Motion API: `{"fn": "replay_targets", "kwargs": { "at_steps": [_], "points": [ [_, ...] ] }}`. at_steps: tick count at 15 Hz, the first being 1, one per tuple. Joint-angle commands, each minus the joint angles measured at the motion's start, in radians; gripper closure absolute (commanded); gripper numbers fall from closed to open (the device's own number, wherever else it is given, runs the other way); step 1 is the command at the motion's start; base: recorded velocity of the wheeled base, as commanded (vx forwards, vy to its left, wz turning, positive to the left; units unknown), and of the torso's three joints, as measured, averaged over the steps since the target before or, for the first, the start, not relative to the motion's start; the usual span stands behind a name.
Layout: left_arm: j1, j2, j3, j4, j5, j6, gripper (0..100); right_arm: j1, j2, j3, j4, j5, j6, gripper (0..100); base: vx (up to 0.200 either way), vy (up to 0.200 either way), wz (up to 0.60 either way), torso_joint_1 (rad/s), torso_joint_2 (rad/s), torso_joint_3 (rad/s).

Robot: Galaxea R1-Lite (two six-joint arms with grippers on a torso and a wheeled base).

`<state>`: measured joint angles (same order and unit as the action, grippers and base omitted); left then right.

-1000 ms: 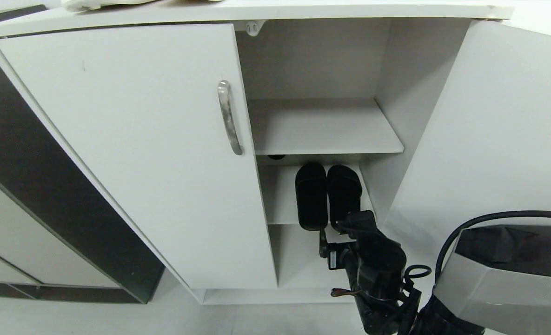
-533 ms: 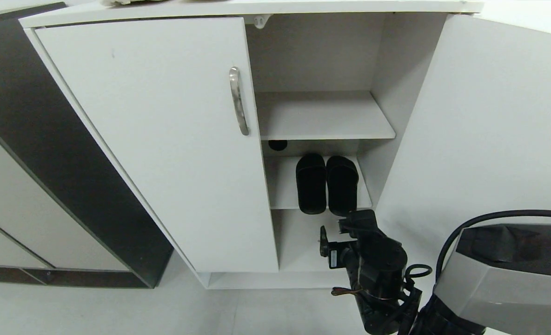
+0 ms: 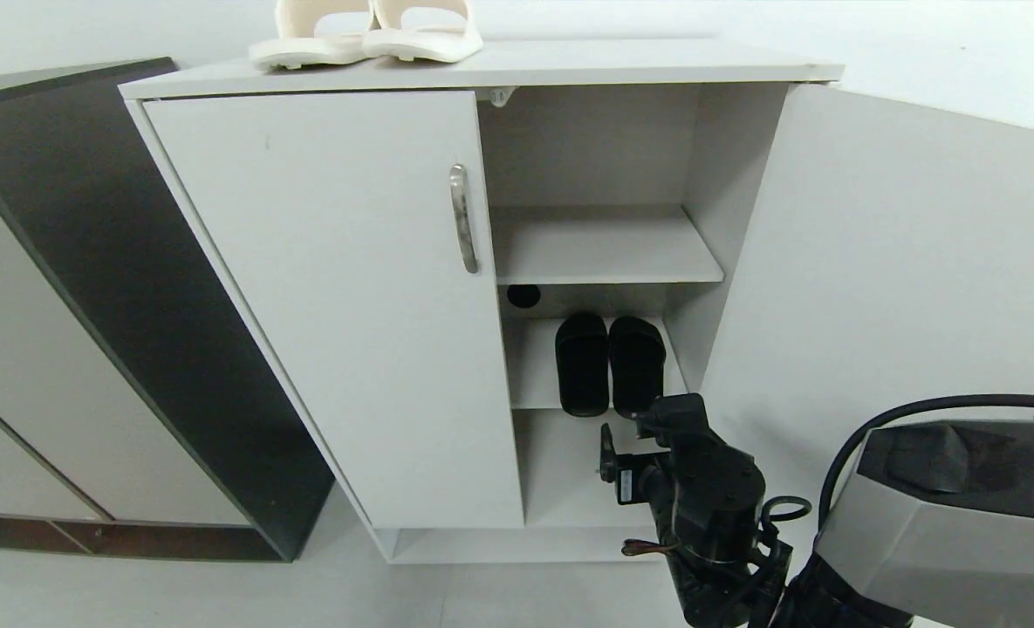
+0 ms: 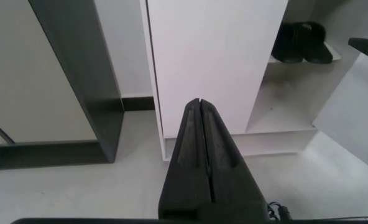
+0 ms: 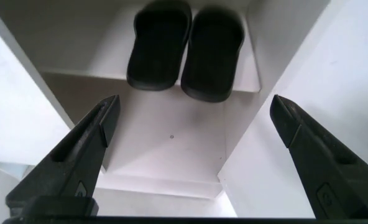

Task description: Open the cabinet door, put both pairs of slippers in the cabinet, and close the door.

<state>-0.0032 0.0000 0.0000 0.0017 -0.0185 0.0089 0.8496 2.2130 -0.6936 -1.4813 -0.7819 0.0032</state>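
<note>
White slippers lie on the cabinet top, at 11 o'clock from the black slippers on the middle shelf. They are probably light, flexible foam, so pinch across the straps. Right gripper is released at 5 o'clock of the black pair; left gripper is clenched and empty.

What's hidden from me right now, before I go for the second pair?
- White slippers: head view, far ends cut off by the top edge.
- Space behind the shut left door: head view, the door hides it.
- Dark round thing under the upper shelf: head view, too small to identify.
</note>
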Motion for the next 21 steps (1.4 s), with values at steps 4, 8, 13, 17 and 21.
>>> {"fn": "replay_targets", "kwargs": {
  "at_steps": [4,8,13,17,21],
  "points": [
    [0.0,0.002,0.0,0.0,0.0,0.0,100,0.0,0.001,-0.001,-0.001,0.001,0.0,0,0.0,0.0,0.0,0.005,0.01,0.209],
    [-0.001,0.002,0.0,0.0,0.0,0.0,100,-0.004,0.001,0.003,-0.001,-0.002,0.0,0,0.0,0.0,0.0,-0.001,0.0,0.151],
    [0.0,0.002,0.0,0.0,0.0,0.0,100,-0.006,0.005,0.011,-0.001,0.003,0.0,0,0.0,0.04,0.0,0.001,0.0,0.001],
    [-0.001,0.002,0.0,0.0,0.0,0.0,100,-0.006,0.004,0.023,-0.002,0.004,0.0,0,0.0,0.2,0.0,0.008,0.0,0.001],
    [-0.001,0.002,0.0,0.0,0.0,-0.001,100,-0.006,0.001,0.032,-0.011,0.004,0.0,0,0.0,0.2,0.0,0.002,0.0,0.006]
  ]
}}
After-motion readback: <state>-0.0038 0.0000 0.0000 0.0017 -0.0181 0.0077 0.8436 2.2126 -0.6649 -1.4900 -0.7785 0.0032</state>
